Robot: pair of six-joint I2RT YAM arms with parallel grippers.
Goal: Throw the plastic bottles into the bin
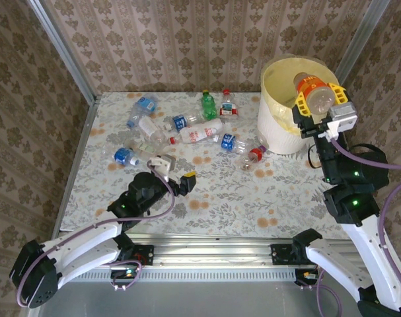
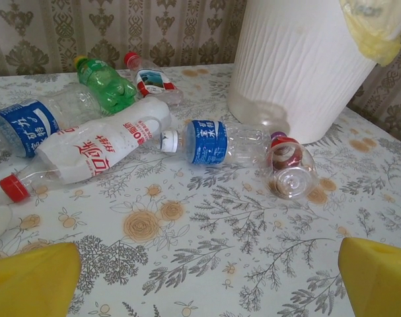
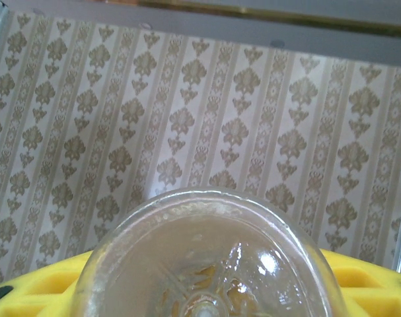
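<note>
Holding an orange-labelled bottle [image 1: 311, 84] (clear base) — right gripper [image 1: 319, 98] hangs over bin [image 1: 276, 125].

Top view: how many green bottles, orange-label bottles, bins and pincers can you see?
green bottle: 1
orange-label bottle: 1
bin: 1
pincers: 2 (left pincer, right pincer)
Total: 5

The bin [image 1: 276, 129] is ribbed white with a pale yellow liner [image 1: 279, 82]. The table [image 1: 240, 198] has grey-and-orange flowers, and the wall [image 1: 187, 39] has beige damask stripes. There is a green bottle [image 1: 209, 105] and an orange-labelled bottle [image 1: 314, 89].
</note>
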